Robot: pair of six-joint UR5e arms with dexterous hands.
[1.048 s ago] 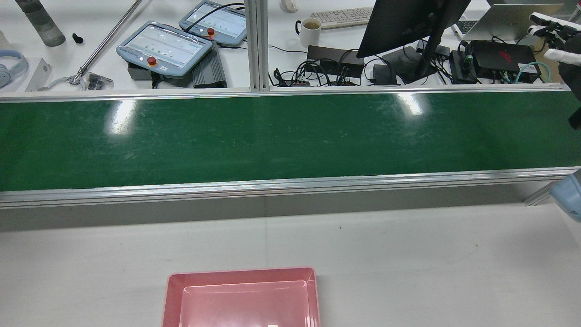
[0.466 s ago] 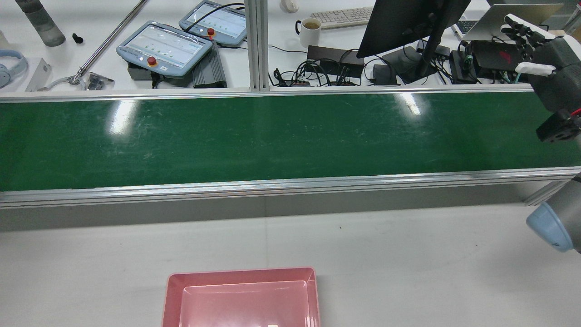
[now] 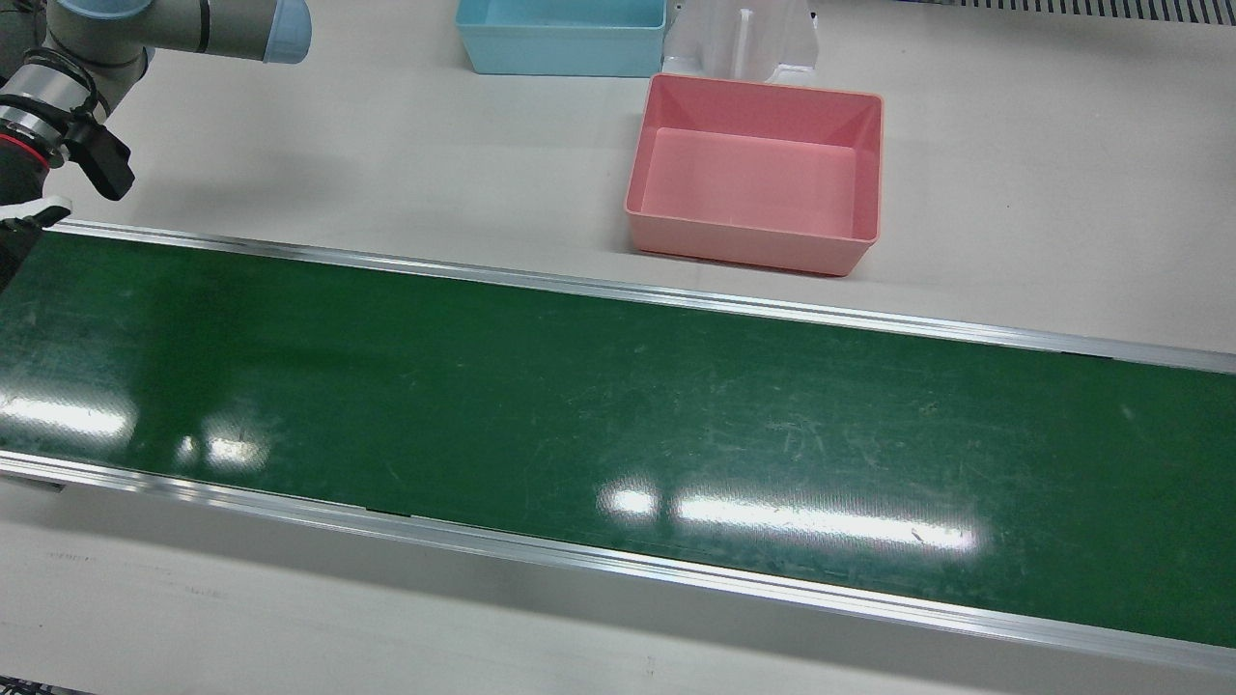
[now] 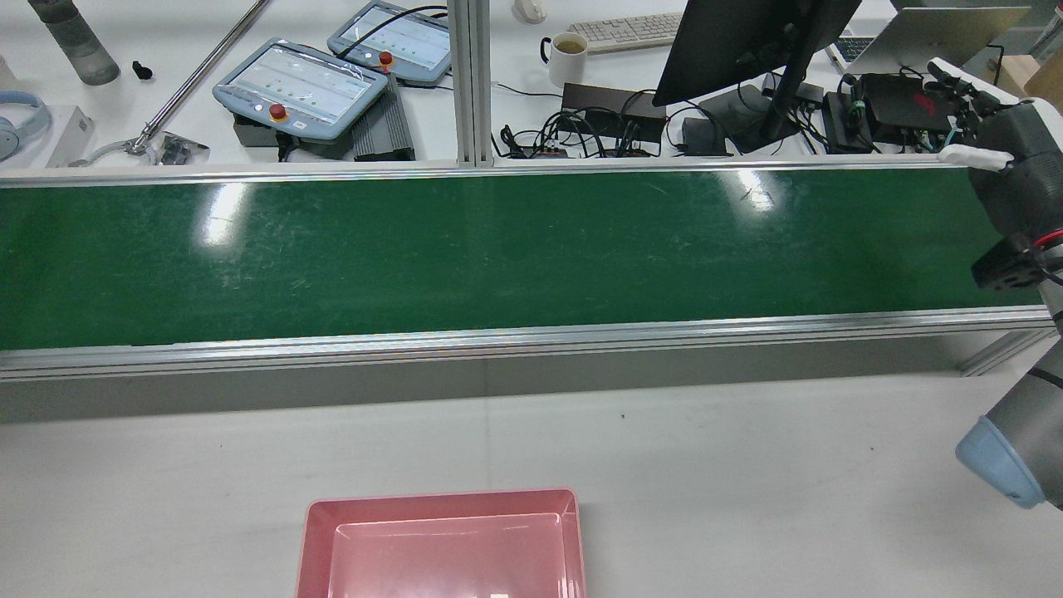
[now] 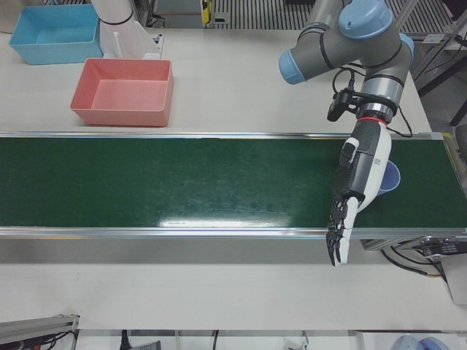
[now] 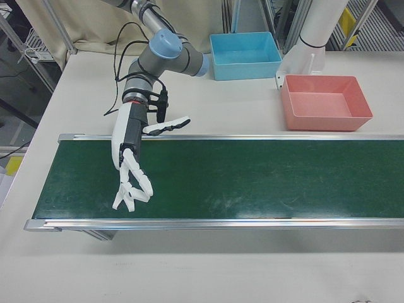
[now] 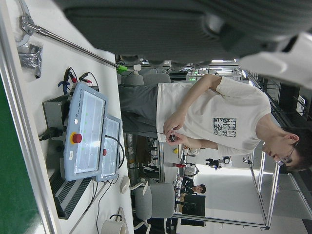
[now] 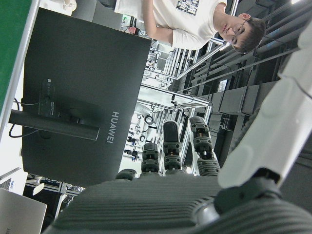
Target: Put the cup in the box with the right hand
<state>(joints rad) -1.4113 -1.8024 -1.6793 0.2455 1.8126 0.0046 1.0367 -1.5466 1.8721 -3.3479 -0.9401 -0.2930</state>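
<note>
A pale grey table (image 3: 1014, 145) carries a long green conveyor belt (image 3: 618, 415) with aluminium rails running across it; behind the belt an empty pink box (image 3: 756, 174) sits directly on the table; a light blue box (image 3: 562, 37) lies beyond it, beside a white pedestal base (image 3: 742, 43).

Right hand (image 8: 185, 195) fingers spread, black monitor (image 8: 73, 92), bespectacled man (image 8: 204, 22)

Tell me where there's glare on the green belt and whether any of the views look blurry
Front view: bright ceiling-light streaks on the green belt, smaller patches near its left end. Rear view: two white glare patches on the far side of the belt. Right hand view: the hand fills the foreground, close and soft. Left hand view: sharp background, dark blurred hand along the top.
</note>
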